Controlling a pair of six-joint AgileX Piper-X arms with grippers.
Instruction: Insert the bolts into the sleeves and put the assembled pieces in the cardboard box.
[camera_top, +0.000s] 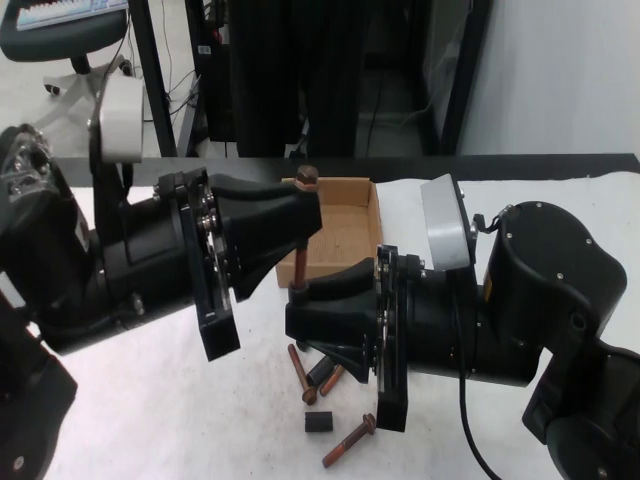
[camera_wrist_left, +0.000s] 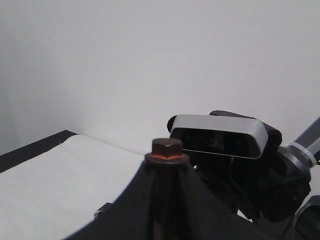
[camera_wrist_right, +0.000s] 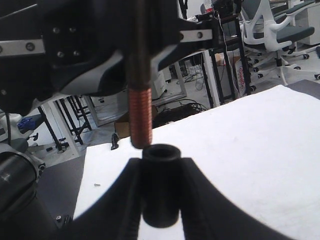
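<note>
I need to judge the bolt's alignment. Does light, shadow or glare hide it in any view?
Right wrist view: bolt threads lit, sleeve black but outlined against white bench. High view: tip merges with dark right gripper. Left wrist view: head lit, shank shadowed.

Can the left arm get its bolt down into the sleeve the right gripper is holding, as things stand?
Probably yes. The left gripper holds the bolt upright, its threaded tip just above the open mouth of the sleeve in the right gripper, nothing between; the tip looks slightly off-centre, so nudge first.
</note>
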